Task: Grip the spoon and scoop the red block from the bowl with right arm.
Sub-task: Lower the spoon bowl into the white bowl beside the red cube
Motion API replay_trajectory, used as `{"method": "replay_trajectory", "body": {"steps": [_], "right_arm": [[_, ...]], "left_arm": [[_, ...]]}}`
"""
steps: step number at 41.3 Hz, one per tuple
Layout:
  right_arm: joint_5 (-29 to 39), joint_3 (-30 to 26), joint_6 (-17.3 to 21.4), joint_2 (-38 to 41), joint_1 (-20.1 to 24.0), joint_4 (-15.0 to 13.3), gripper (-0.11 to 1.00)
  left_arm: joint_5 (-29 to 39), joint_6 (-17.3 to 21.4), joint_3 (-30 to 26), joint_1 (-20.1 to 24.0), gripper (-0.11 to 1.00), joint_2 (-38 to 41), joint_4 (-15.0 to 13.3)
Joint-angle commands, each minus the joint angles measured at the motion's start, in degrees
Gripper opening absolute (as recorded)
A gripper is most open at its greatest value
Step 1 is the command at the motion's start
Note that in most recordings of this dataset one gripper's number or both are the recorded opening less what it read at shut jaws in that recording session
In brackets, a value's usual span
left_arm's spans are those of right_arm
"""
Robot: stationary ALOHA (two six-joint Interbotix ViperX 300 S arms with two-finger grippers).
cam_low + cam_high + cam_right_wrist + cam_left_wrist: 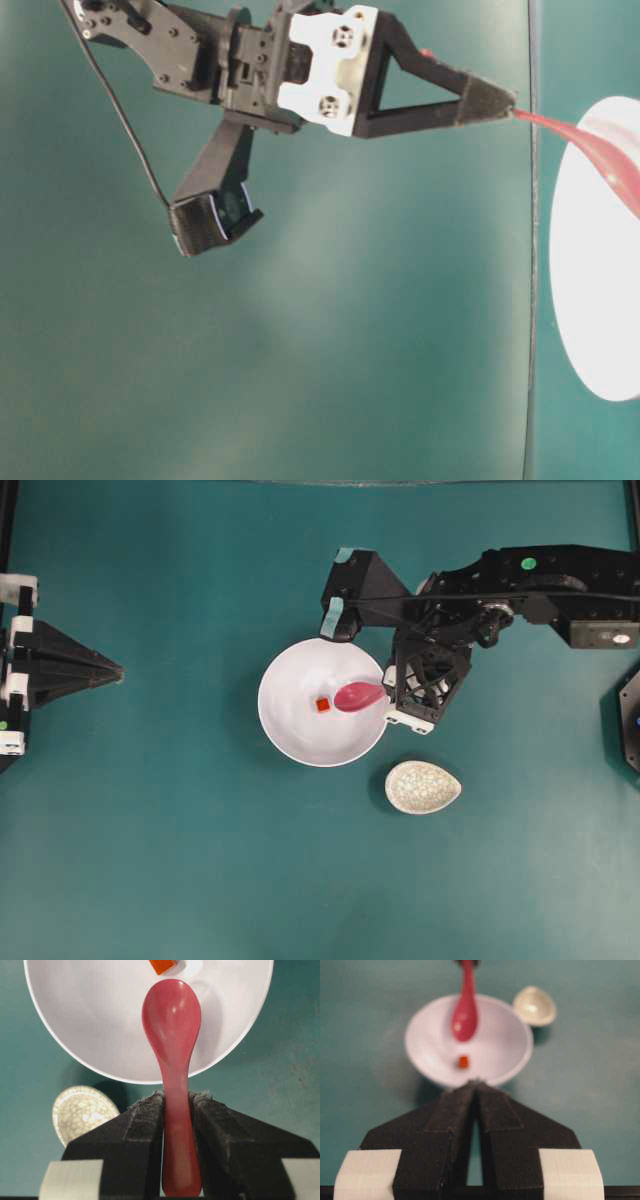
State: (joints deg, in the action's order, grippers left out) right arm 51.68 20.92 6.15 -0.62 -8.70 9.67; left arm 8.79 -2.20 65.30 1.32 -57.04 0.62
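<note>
Near the table centre sits one white bowl [300, 735] holding one red block [322, 705], which rests on the bowl floor. One pink-red spoon [172, 1035] extends over the rim, its scoop above the bowl interior with the tip just beside the block; whether they touch cannot be told. The right gripper [176, 1102] is clamped on the spoon handle, both pads pressed against its sides. One speckled beige dish [423, 787] lies just outside the bowl, holding nothing visible. The left gripper [476, 1084] is well apart at the table's left edge, fingers drawn together, gripping nothing. Count: two grippers, two dishes, one spoon, one block.
</note>
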Motion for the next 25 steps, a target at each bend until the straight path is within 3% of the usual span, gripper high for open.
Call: {"method": "replay_trajectory", "body": {"steps": [1,25], "right_arm": [[-0.5,-1.7,-0.1,-0.3,0.2,-0.1,0.24],[-1.0,-2.4,-0.2,1.8,1.4,-1.8,0.24]], "left_arm": [[-0.2,0.2,-1.8,0.2,-0.01,0.0,0.3],[-0.1,0.1,-1.8,-1.2,-0.01,0.3,0.3]]}}
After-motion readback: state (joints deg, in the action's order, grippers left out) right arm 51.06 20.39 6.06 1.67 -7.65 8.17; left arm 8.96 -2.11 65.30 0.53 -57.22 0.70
